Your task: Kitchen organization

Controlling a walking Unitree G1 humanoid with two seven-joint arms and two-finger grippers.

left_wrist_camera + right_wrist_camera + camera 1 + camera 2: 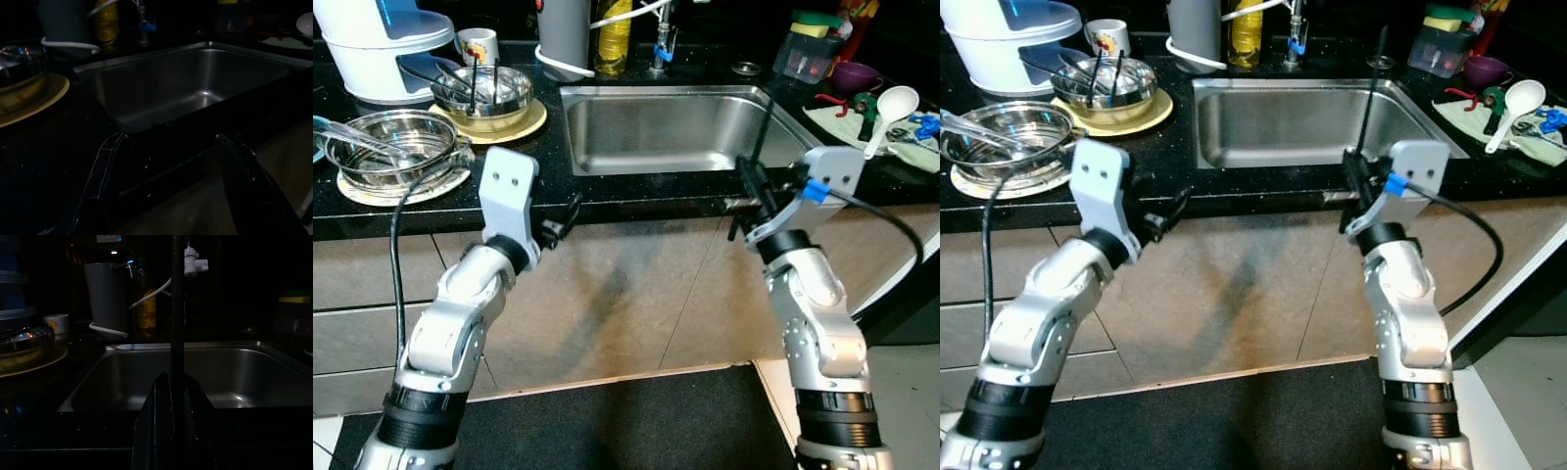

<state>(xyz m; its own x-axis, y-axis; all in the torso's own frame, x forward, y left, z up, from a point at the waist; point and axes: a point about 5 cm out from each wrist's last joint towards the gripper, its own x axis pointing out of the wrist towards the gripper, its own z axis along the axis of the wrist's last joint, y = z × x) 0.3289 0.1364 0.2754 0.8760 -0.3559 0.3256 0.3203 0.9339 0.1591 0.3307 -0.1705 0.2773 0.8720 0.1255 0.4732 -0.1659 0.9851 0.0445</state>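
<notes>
The right end effector is clenched on a thin black stick, held upright at the sink's near right edge. The left end effector hangs released, empty. Utensil-filled bowls remain on the bench; organization seems barely begun.

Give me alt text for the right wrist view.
The right end effector is shut on a thin black stick that stands upright before a dim steel sink. A grey jug and a yellow bottle stand behind the sink.
</notes>
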